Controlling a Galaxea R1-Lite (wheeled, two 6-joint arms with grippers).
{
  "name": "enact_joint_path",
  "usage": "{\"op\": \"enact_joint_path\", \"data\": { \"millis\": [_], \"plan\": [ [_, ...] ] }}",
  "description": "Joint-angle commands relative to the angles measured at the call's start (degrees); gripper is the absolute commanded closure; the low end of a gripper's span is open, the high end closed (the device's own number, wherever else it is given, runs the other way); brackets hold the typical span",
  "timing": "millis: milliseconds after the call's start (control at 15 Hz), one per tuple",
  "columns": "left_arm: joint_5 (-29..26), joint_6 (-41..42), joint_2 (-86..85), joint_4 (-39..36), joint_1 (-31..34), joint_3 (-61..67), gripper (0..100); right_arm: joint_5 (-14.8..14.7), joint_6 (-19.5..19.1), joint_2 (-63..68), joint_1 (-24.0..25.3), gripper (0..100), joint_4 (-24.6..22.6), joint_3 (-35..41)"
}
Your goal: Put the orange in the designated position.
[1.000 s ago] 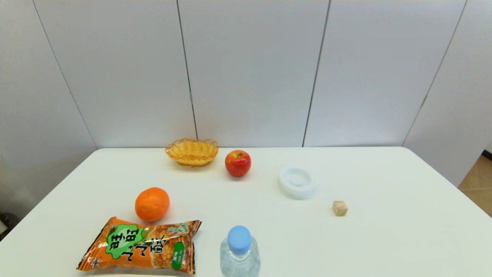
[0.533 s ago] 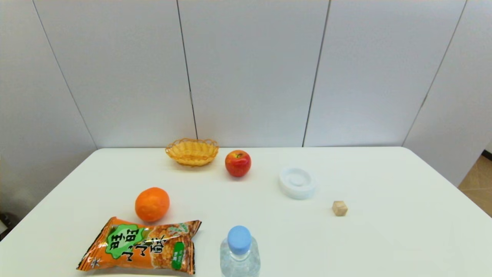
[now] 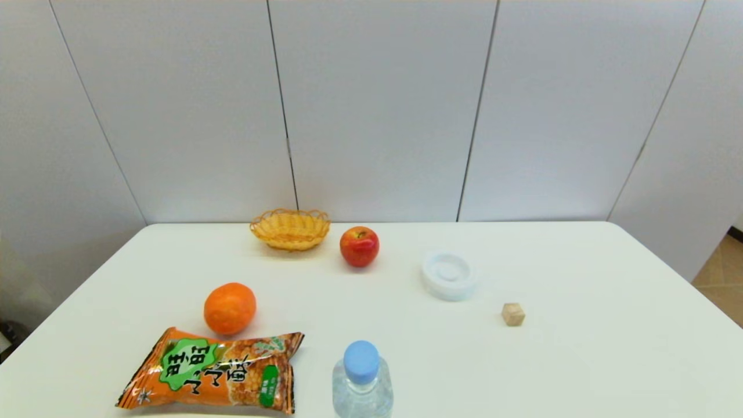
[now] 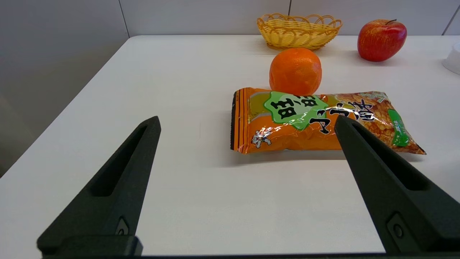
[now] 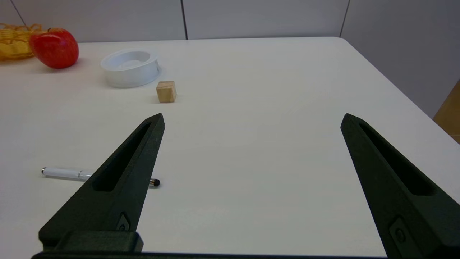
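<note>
Resting on the white surface (image 3: 580, 360), the orange (image 3: 230, 308) sits at the robot's left, just behind the orange snack bag (image 3: 212, 371) and touching or nearly touching its rear edge in the left wrist view. Nothing grips it. A yellow wicker basket (image 3: 290, 229) stands near the far edge, with a red apple (image 3: 359, 246) just to its right. Further right: a round white dish (image 3: 448, 274), then a small wooden cube (image 3: 513, 314). A water bottle with a blue cap (image 3: 361, 377) stands at the near edge.

Left gripper (image 4: 246, 120): fingers spread wide, empty, low over the near left surface, pointing toward the snack bag and orange. Right gripper (image 5: 251, 118): fingers spread wide, empty, over bare surface on the right. A white stylus pen (image 5: 68, 173) lies partly behind its finger (image 5: 118, 180). Neither arm appears in the head view.
</note>
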Motion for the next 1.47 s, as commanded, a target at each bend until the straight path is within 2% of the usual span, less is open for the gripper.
{"op": "enact_joint_path", "data": {
  "millis": [67,1467],
  "plan": [
    [0.0,0.0,0.0,0.0,0.0,0.0,0,0.0,-0.1,0.1,0.0,0,0.0,0.0],
    [0.0,0.0,0.0,0.0,0.0,0.0,0,-0.1,0.1,0.1,0.0,0,0.0,-0.1]
  ]
}}
